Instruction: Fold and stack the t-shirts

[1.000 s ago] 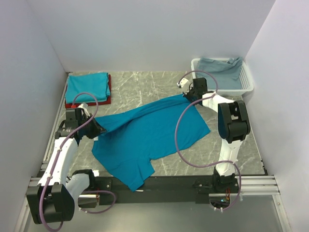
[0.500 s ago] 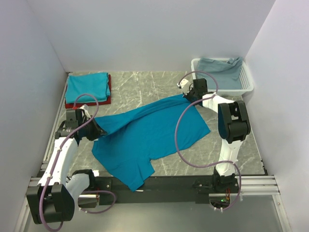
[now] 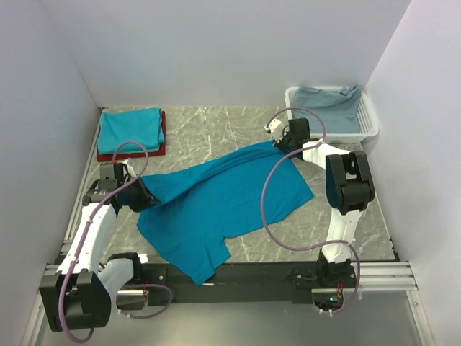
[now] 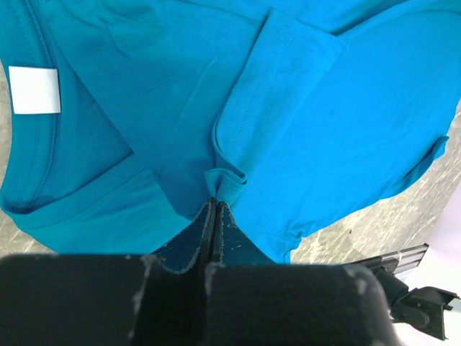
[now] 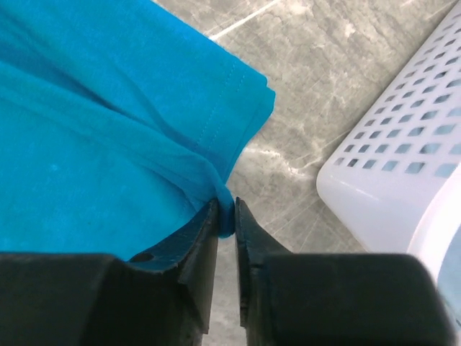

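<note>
Pinching a small fold of the spread teal t-shirt (image 3: 223, 198), the left gripper (image 4: 214, 205) has its jaws pressed tight together on the cloth. Beyond its fingertips lies a short sleeve, and to their left the collar with its white neck label (image 4: 34, 89). Farther out from this gripper, against the left wall, a folded teal t-shirt (image 3: 130, 130) rests on a dark red folded t-shirt (image 3: 163, 133). The spread shirt stretches diagonally over the marble table (image 3: 216, 130) to the right gripper (image 5: 227, 209), whose jaws stand at a narrow slit with a bunched hem corner caught between them. Its purple cable (image 3: 265, 209) loops above the cloth. Just right of those fingertips stands a white lattice basket (image 5: 374, 187) holding a grey-blue garment (image 3: 328, 104).
</note>
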Controlling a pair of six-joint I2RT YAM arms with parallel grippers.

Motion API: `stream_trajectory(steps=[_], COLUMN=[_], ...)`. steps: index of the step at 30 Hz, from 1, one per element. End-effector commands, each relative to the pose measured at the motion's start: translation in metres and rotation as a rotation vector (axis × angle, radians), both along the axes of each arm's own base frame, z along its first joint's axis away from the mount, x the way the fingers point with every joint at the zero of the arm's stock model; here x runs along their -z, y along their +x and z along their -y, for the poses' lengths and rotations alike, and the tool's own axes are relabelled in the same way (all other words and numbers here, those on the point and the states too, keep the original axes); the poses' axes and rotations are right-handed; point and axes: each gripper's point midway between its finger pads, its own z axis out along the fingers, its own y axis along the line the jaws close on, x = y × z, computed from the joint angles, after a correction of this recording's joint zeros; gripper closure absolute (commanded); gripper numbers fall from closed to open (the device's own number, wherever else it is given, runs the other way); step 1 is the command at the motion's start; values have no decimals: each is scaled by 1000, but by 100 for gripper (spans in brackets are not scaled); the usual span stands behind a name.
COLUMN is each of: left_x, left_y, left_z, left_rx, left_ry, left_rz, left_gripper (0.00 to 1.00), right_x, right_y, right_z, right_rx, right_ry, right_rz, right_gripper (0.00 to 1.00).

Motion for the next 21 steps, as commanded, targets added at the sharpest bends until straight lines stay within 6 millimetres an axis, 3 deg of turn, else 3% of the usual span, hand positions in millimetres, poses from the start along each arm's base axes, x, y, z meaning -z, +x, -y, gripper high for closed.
stream_trajectory(steps=[1, 3, 9, 21], left_x=[-12, -9, -8, -3], left_y=[3, 2, 3, 1], left_z=[2, 2, 3, 8], left_rx=[34, 38, 45, 76], left_ry=[-3, -5, -8, -26], left_rz=[27, 13, 10, -12], left_gripper=[99, 100, 99, 99], right_x=[-39, -44, -58, -78], right_y=[6, 4, -5, -29], right_z=[7, 7, 12, -8], right_rx=[10, 4, -3, -69], right_ry=[12, 21, 52, 168], right_rz=[100, 108, 130, 114], right_gripper=[76, 70, 63, 63])
